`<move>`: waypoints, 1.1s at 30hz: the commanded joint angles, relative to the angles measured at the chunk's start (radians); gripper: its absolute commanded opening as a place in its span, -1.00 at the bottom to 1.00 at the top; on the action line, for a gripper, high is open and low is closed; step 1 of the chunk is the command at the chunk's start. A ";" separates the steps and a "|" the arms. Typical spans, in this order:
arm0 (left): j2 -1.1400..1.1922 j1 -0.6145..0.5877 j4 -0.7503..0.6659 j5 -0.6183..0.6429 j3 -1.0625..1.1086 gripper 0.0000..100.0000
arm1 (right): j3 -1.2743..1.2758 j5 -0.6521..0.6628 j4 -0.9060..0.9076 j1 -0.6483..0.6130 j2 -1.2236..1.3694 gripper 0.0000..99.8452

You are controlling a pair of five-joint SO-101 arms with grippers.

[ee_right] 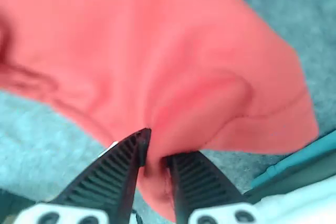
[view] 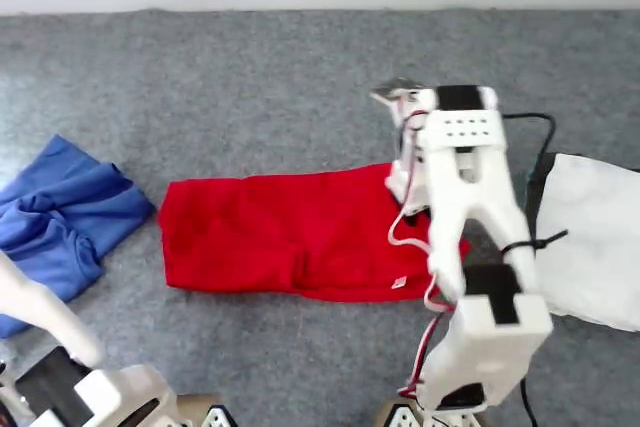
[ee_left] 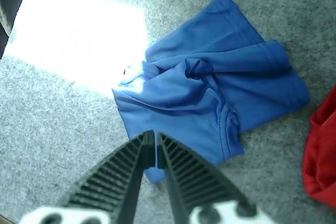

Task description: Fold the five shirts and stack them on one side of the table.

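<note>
Right fingers, pinched on red shirt edge: best carried across evenly, hems matched. Left fingers, pressed together above blue shirt.

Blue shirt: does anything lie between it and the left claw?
Nothing visible does. The left claw, shut and empty, hangs directly over an edge of the blue shirt; the red shirt, which the right claw grips, lies off to one side.

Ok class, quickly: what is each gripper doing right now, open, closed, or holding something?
Left gripper: fingers closed, holding nothing, near the blue shirt.
Right gripper: fingers closed on a fold of the red shirt.
</note>
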 commanded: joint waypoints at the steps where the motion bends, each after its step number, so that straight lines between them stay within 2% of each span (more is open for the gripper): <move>1: -0.046 0.002 0.017 0.000 -0.005 -0.97 | -0.008 0.011 0.059 -0.120 -0.156 -0.98; 9: -0.048 0.005 0.015 0.000 -0.008 -0.97 | -0.018 -0.054 0.018 -0.429 -0.225 -0.98; 18: -0.049 -0.003 0.015 0.008 -0.007 -0.97 | -0.020 -0.066 -0.237 -0.608 -0.110 -0.98; 23: -0.049 -0.003 0.017 0.071 -0.008 -0.97 | -0.098 -0.157 -0.317 -0.662 -0.045 -0.98; 33: -0.049 -0.003 0.017 0.071 -0.008 -0.97 | -0.560 -0.163 -0.308 -0.707 0.312 -0.96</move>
